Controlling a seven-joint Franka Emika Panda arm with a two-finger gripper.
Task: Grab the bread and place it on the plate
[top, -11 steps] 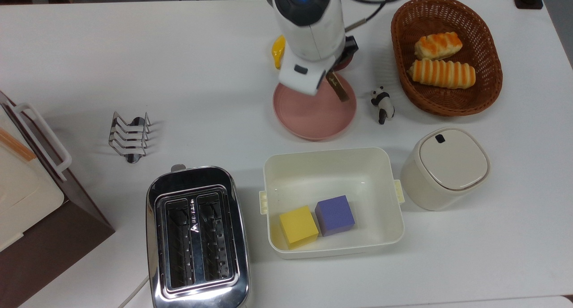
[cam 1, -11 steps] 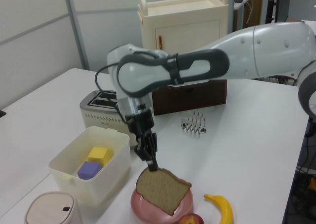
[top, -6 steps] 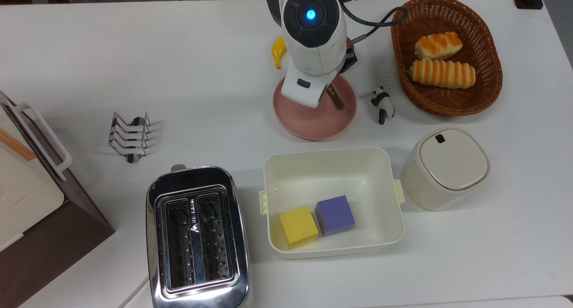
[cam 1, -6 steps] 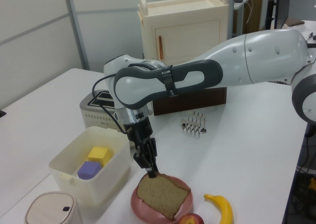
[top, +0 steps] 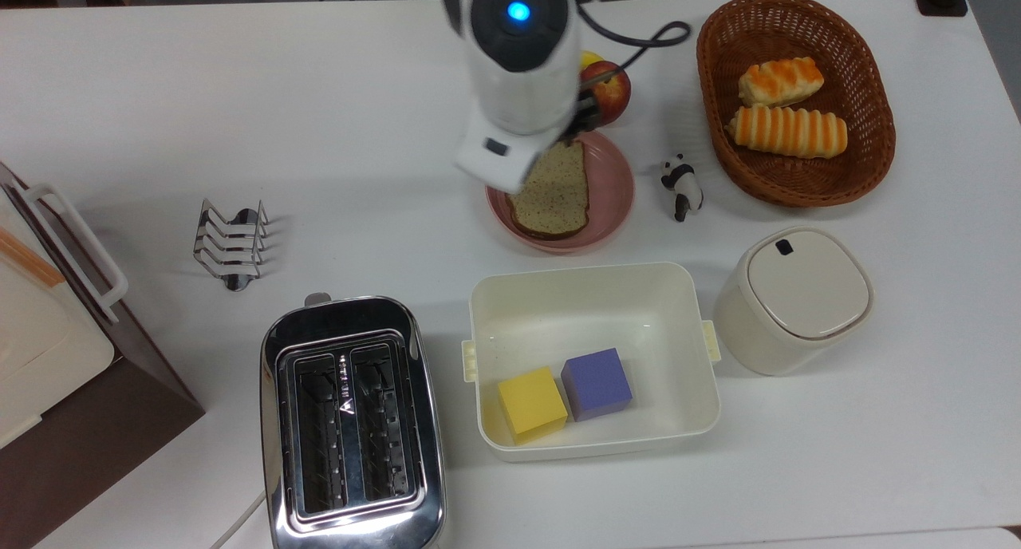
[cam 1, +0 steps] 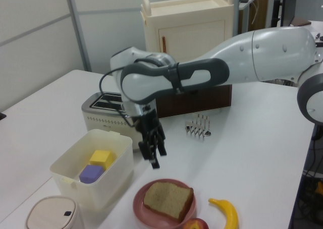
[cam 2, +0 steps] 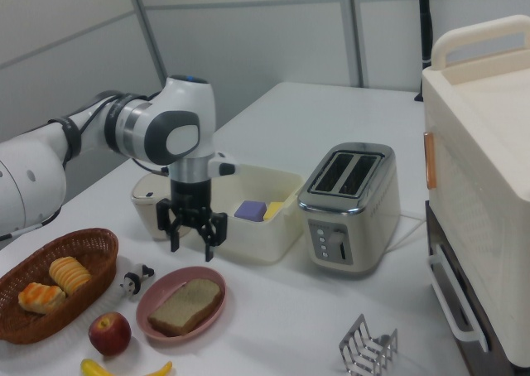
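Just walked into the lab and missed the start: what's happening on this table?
A Franka arm is serving bread. The bread slice lies flat on the pink plate, and the gripper hangs open and empty above it. Beside the plate are an apple, a banana and a panda figurine.

The top view looks straight down on the white table (top: 239,70), taking in nearly its whole surface, with the arm's base beyond its upper edge. The left view stands raised at one end of the table, looking along it past the pink plate (cam 1: 144,213) toward the toaster (cam 1: 103,113) and the cabinet (cam 1: 189,32) behind. The right view looks from the opposite side, a little higher and farther back, with the cabinet (cam 2: 484,185) close at the right view's right. All three views share the plate (top: 610,190) (cam 2: 153,297), the white tub (top: 594,294) (cam 1: 75,163) (cam 2: 273,227), the toaster (top: 351,421) (cam 2: 348,198) and the toast rack (top: 230,242) (cam 1: 198,125) (cam 2: 368,347).
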